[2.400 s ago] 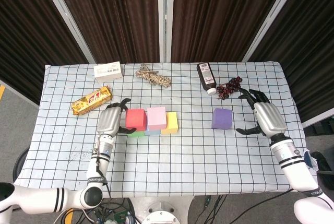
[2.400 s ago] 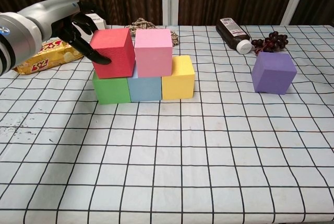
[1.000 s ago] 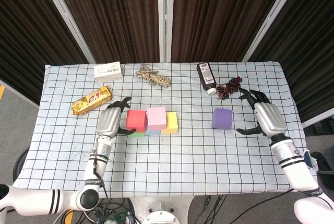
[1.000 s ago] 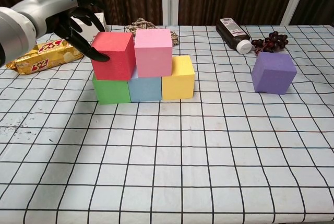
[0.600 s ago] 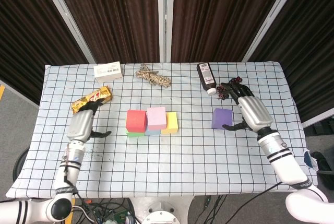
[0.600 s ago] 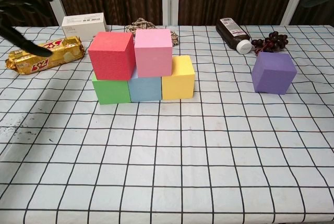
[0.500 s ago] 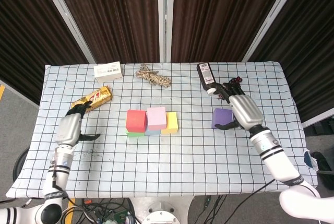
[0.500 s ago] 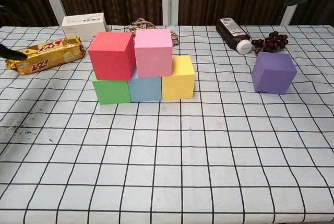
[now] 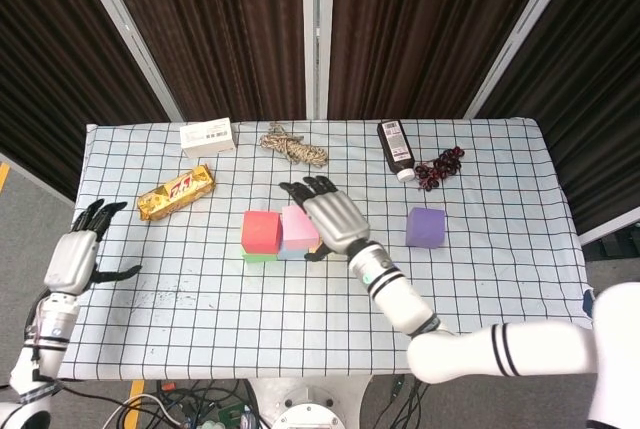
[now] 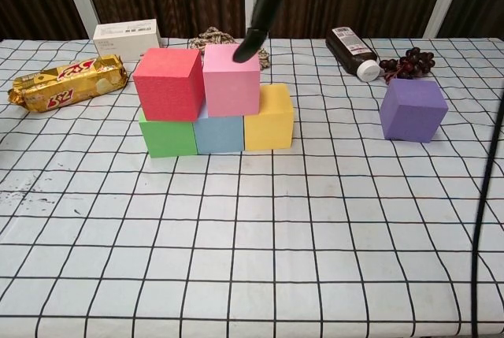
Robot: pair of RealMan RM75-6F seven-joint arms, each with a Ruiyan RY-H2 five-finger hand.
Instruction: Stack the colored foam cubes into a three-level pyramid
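Green (image 10: 168,135), blue (image 10: 218,133) and yellow (image 10: 269,117) cubes form a row on the checked cloth. A red cube (image 10: 168,83) and a pink cube (image 10: 231,78) sit on top of them. The purple cube (image 9: 426,227) stands alone to the right (image 10: 413,109). My right hand (image 9: 330,214) hovers over the pink and yellow cubes with its fingers spread and nothing in it. In the chest view one fingertip (image 10: 250,42) reaches the pink cube's top back edge. My left hand (image 9: 78,249) is at the table's far left edge, fingers apart and empty.
A gold snack bar (image 9: 176,192) and a white box (image 9: 207,137) lie at the back left. Behind the cubes is a coil of rope (image 9: 293,146). At the back right a dark bottle (image 9: 395,146) lies next to a bunch of grapes (image 9: 440,167).
My left hand let go of the red cube and drew back to the far left edge. My right hand swung from beside the purple cube to above the pink one. No cube moved.
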